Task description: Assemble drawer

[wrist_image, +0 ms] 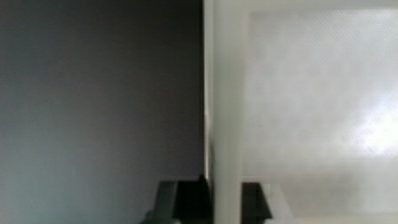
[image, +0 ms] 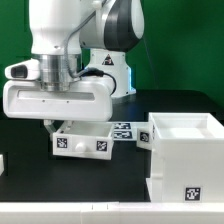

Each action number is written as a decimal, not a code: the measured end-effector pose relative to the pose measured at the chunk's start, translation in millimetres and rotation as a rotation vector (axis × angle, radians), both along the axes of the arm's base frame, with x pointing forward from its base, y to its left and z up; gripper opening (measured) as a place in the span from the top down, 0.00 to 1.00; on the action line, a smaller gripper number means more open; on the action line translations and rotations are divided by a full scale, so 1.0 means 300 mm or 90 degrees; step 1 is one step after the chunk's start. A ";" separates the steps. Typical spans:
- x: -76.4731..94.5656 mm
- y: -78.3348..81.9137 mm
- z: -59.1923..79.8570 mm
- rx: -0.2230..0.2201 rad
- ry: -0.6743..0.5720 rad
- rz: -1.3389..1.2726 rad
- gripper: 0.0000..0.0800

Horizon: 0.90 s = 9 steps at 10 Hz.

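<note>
The gripper is clamped on one thin side wall of the small tray, and the wrist view shows that wall running straight up between the two fingers, one pressed to each face. The tray sits low over the dark table at the exterior view's left of centre; I can't tell whether it is resting there or just lifted

What worries me is the grip itself: a narrow pinch on a slim plastic wall, off to one side of the tray. To my eye the free end could sag or swing once carried, and a tilted tray would catch on the rim of the big shell instead of sliding in

The shell stands near, on the exterior view's right, its open top showing. The marker board lies just behind the tray, between the two. A white piece pokes in at the left edge, too cut off to name
</note>
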<state>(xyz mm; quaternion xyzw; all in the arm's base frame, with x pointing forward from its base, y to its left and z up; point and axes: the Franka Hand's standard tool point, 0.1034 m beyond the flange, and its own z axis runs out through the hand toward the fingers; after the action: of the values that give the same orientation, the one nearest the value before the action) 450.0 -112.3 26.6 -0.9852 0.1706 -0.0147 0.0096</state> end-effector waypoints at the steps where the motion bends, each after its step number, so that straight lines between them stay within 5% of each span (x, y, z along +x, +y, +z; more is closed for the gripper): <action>1: 0.013 0.009 0.016 0.021 0.020 -0.005 0.95; 2: 0.017 0.048 0.046 0.022 0.009 -0.004 0.95; 6: 0.008 0.053 0.030 0.034 0.017 -0.154 0.95; 9: 0.071 -0.028 0.009 0.069 0.009 -0.466 0.95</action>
<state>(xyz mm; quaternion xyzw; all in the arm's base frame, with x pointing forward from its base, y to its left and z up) 471.5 -120.7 29.4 -0.8570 0.5125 -0.0012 0.0548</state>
